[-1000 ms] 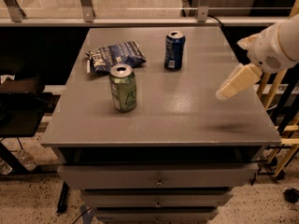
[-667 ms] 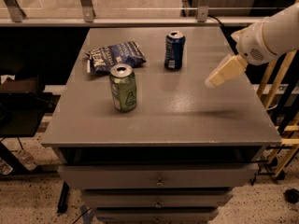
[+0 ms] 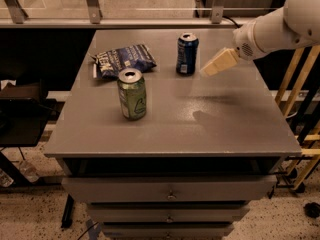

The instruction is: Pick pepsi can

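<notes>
Grey table [image 3: 225,129]: pepsi can [image 3: 187,54] stands upright at back centre, same spot as before. Gripper [image 3: 219,63] has come in from the right edge over the last second and now hangs above the surface just right of the can, about level with its upper part, near but not touching. Gripper spread isn't readable from this angle; nothing seen in it. Green can [image 3: 132,94] at front-left and chip bag [image 3: 122,59] behind it haven't shifted
</notes>
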`<state>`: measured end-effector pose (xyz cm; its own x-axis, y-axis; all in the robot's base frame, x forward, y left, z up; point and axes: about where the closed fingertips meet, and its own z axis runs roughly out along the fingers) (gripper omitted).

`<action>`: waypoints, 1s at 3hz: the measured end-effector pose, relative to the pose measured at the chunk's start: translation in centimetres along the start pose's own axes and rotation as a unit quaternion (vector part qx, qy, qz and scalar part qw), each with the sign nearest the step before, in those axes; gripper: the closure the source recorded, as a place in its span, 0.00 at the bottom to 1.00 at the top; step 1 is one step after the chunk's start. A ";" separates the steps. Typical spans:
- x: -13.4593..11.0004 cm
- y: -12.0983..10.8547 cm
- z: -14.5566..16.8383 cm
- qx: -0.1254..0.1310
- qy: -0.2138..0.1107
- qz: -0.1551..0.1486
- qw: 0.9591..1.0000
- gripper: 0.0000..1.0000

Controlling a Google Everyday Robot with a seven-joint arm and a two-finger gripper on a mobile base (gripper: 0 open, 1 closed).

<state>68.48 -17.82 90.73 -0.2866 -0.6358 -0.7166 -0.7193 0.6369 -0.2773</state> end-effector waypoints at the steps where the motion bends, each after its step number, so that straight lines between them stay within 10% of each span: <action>1: -0.9 -0.6 3.1 -0.014 -0.024 0.028 0.999 0.00; 3: -2.8 -0.6 6.1 -0.036 -0.059 0.048 0.996 0.00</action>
<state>73.58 -13.74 89.00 -0.2834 -0.5144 -0.8094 -0.7366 0.6572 -0.1597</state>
